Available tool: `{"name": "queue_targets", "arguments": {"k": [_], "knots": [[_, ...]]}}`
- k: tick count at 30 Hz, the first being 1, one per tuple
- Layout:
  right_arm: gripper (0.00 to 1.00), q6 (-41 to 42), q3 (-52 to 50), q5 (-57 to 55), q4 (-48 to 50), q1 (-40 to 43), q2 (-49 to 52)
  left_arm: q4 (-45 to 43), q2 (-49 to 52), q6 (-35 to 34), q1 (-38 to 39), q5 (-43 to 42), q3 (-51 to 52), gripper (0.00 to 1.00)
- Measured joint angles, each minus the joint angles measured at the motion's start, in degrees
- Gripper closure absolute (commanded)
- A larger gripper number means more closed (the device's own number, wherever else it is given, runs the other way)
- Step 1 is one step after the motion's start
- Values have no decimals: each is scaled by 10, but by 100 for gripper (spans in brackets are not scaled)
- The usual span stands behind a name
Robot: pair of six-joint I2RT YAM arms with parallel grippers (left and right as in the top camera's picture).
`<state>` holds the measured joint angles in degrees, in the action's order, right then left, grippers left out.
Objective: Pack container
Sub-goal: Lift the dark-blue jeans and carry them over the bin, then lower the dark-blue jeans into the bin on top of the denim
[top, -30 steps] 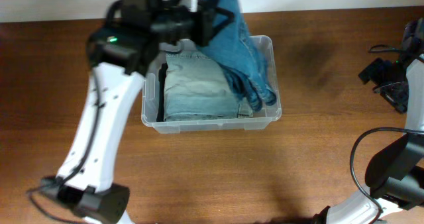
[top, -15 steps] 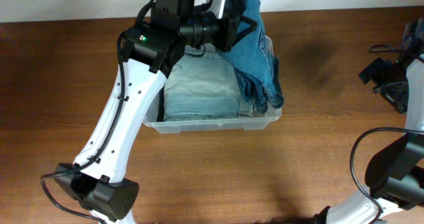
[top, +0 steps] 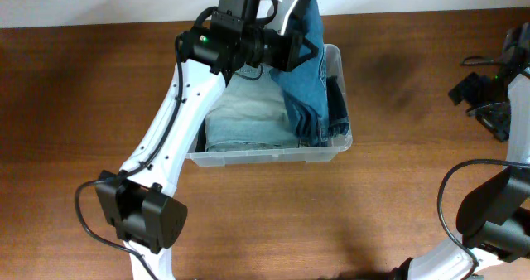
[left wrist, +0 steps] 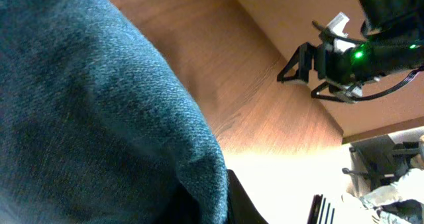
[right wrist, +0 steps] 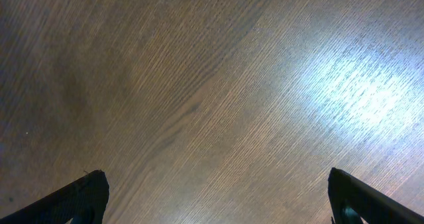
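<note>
The container (top: 273, 156), a clear plastic bin, stands at the table's middle back with folded pale denim (top: 244, 118) inside. My left gripper (top: 291, 38) is shut on dark blue jeans (top: 308, 81) above the bin's right side; they hang down into the bin's right part. In the left wrist view the jeans (left wrist: 93, 118) fill the left part of the frame and partly hide the jaws. My right gripper (right wrist: 215, 197) is open and empty over bare wood at the far right (top: 490, 98).
The wooden table (top: 414, 189) stretches around the bin. A pale wall runs along the back edge. The right arm's cables (top: 451, 201) loop at the front right.
My left arm has swung right and down, carrying the jeans over the bin's right side. The jeans hang straighter into the bin. The right arm has not moved.
</note>
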<state>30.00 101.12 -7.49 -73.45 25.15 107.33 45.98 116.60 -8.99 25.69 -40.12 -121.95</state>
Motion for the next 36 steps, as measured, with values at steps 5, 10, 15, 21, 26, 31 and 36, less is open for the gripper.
{"name": "queue_targets", "arguments": {"k": [5,10,15,21,26,31,36], "knots": [[2,0,0,0,0,0,0,40,1,11,0,27,-8,77],[2,0,0,0,0,0,0,97,1,16,-8,94,-10,58],[2,0,0,0,0,0,0,141,1,18,-37,163,-11,33],[2,0,0,0,0,0,0,187,1,19,-86,251,-11,22],[2,0,0,0,0,0,0,212,1,21,-116,295,-11,1],[2,0,0,0,0,0,0,218,1,21,-131,316,-11,7],[2,0,0,0,0,0,0,205,1,34,-132,321,-16,26]]}}
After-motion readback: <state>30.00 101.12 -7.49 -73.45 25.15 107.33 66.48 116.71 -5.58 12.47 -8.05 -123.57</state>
